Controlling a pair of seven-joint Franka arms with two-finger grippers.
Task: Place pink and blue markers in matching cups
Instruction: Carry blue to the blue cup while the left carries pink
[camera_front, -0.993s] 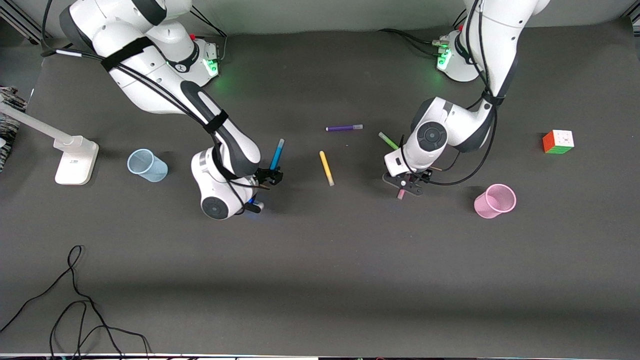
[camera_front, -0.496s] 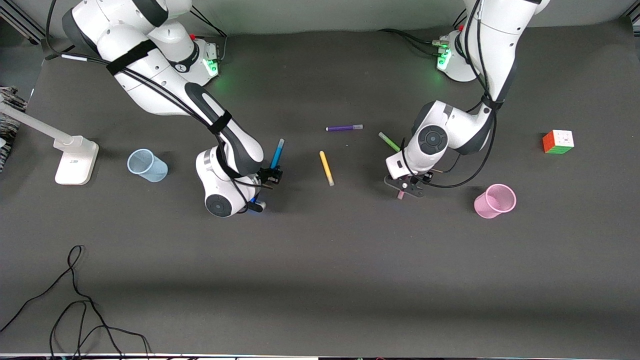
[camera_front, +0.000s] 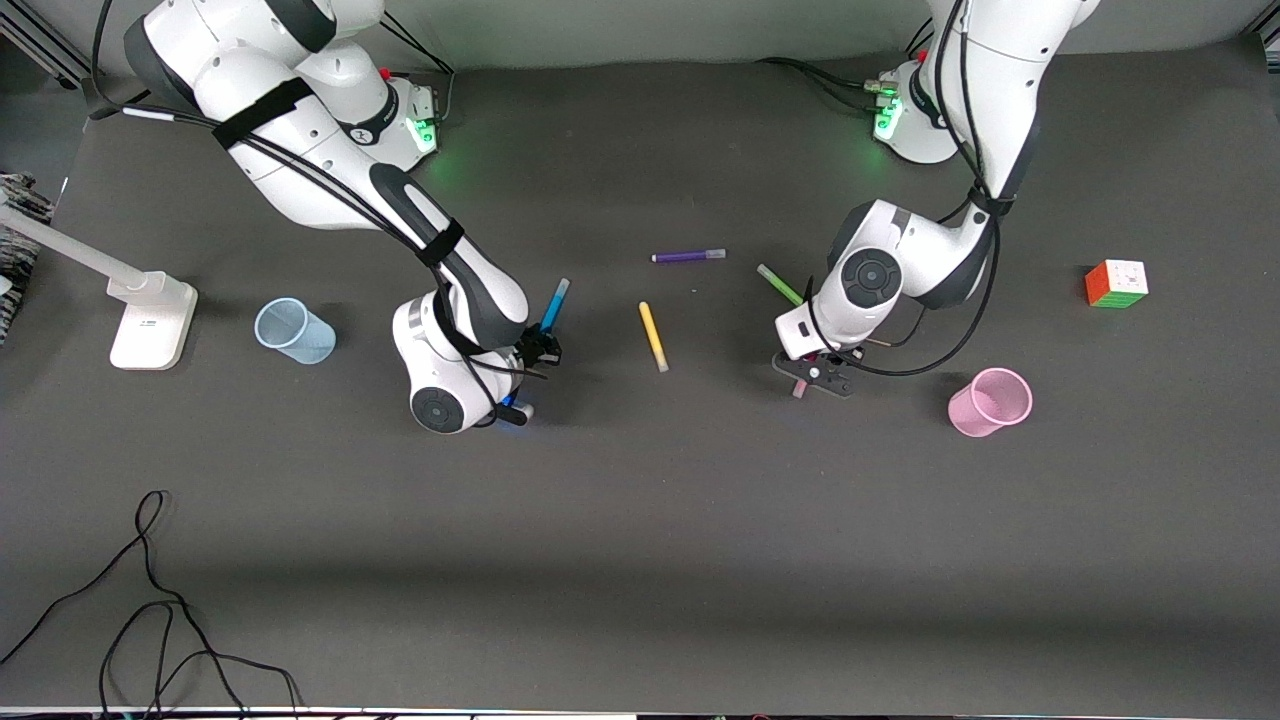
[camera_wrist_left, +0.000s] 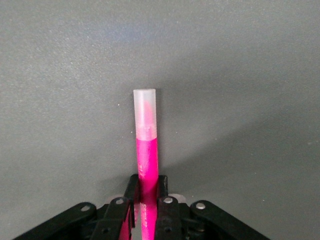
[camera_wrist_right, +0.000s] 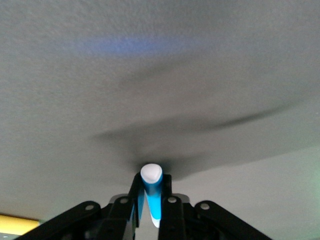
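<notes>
**Both grippers clamped on their markers**

Reaching in from its base, the right arm bends down to the table between the blue cup (camera_front: 294, 330) and the yellow marker (camera_front: 652, 336). The right gripper (camera_front: 537, 350) is clenched on the blue marker (camera_front: 553, 305), which slants up out of the fingers; in the right wrist view the marker (camera_wrist_right: 151, 192) sits between the fingers (camera_wrist_right: 172, 207) with a pale end pointing toward the camera. Whether its lower end touches the table is hard to judge.

The left arm folds down with its wrist low, and the left gripper (camera_front: 812, 375) grasps the pink marker (camera_front: 800, 388), only a short end of which shows in the front view. The left wrist view shows the marker (camera_wrist_left: 146, 150) pinched at its magenta body, pale cap outward over bare table.

The pink cup (camera_front: 990, 402) stands near the left gripper, toward the left arm's end of the table. A green marker (camera_front: 777, 283) lies partly under the left wrist, a purple marker (camera_front: 688, 256) farther from the camera than the yellow one. A colour cube (camera_front: 1116, 283) and a white stand (camera_front: 150, 320) sit at the table's two ends, and a black cable (camera_front: 150, 610) lies nearest the camera.
</notes>
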